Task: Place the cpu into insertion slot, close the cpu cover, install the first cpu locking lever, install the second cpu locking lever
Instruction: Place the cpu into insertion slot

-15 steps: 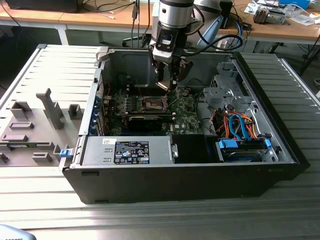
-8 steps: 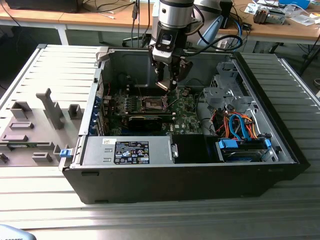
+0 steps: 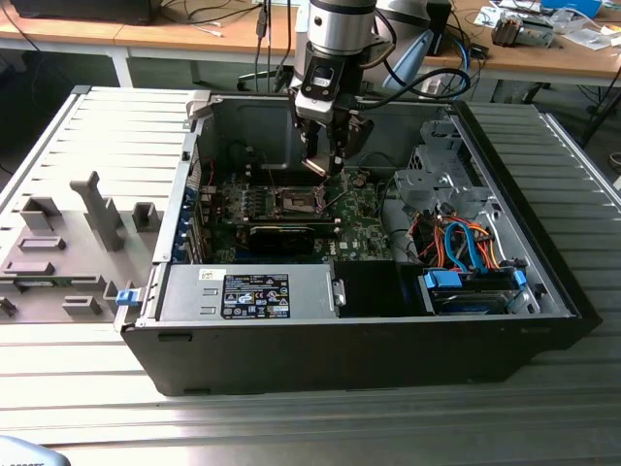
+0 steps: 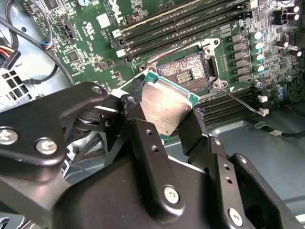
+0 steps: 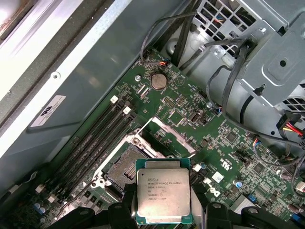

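**Grip.** The gripper (image 3: 325,160) hangs in the upper middle of the exterior view, lowered into the open computer case (image 3: 388,349). Its jaws are closed narrowly on the cpu (image 4: 167,107), with one black finger (image 4: 143,138) pressing on each of two opposite edges. Judged reason: an edge grip leaves the chip's underside free to seat.

**Position of the task's thing.** The cpu is clear of the green motherboard (image 5: 224,157) and near the insertion slot (image 4: 183,71) without touching it. Whether it sits squarely over the slot cannot be told. It appears slightly tilted in the second wrist view.

**Socket condition.** The insertion slot is bare. The cpu cover (image 5: 176,138) stands raised beside it, probably so the chip has free entry. The state of the locking levers cannot be told.

**Differences between views.**
- The exterior view gives the overall layout: the slot (image 3: 296,202) lies below the gripper in the frame, and a grey fixture tray (image 3: 68,243) sits at the exterior view's left.
- The second wrist view shows the finger contact and the slot's contact field.
- The first wrist view shows the printed silver-grey top of the cpu (image 5: 163,195), the raised cover and a coin cell (image 5: 158,81).
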You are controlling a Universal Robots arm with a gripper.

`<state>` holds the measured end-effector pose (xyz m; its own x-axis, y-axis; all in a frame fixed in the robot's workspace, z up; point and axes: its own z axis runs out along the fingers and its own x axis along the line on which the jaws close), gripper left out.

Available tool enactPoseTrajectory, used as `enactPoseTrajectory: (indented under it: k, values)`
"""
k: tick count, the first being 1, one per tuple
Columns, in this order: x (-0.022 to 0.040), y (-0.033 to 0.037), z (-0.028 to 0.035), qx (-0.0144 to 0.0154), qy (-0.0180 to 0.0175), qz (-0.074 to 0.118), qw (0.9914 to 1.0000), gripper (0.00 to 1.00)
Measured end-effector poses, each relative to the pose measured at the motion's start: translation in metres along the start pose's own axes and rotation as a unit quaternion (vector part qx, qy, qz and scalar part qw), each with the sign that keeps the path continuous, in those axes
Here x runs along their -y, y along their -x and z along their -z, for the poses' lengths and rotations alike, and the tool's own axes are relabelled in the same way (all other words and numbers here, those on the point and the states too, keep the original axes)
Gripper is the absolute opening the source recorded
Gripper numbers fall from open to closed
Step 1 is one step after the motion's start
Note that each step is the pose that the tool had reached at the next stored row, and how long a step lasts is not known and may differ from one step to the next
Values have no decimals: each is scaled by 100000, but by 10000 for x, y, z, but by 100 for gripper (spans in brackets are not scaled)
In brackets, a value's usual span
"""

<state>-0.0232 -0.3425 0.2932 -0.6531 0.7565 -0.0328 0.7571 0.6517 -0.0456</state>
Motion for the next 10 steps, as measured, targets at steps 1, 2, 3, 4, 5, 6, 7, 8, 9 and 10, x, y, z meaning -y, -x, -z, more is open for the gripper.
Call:
enactPoseTrajectory:
  k: [1,2,3,4,5,6,7,8,9,10]
  values:
    - [0,0,0,0,-4,-31,100000,55]
    - [0,0,-1,-4,-1,-74,100000,55]
    - [0,0,-1,-6,-3,-101,100000,55]
    - [0,0,-1,-7,-5,-158,100000,55]
    - [0,0,-1,-9,-7,-199,100000,55]
    - [0,0,-2,-11,-9,-241,100000,55]
    - [0,0,-2,-12,-8,-265,100000,55]
    - [0,0,-2,-12,-10,-302,100000,55]
    - [0,0,-2,-14,-10,-331,99999,55]
    - [0,0,-2,-15,-12,-361,99999,55]
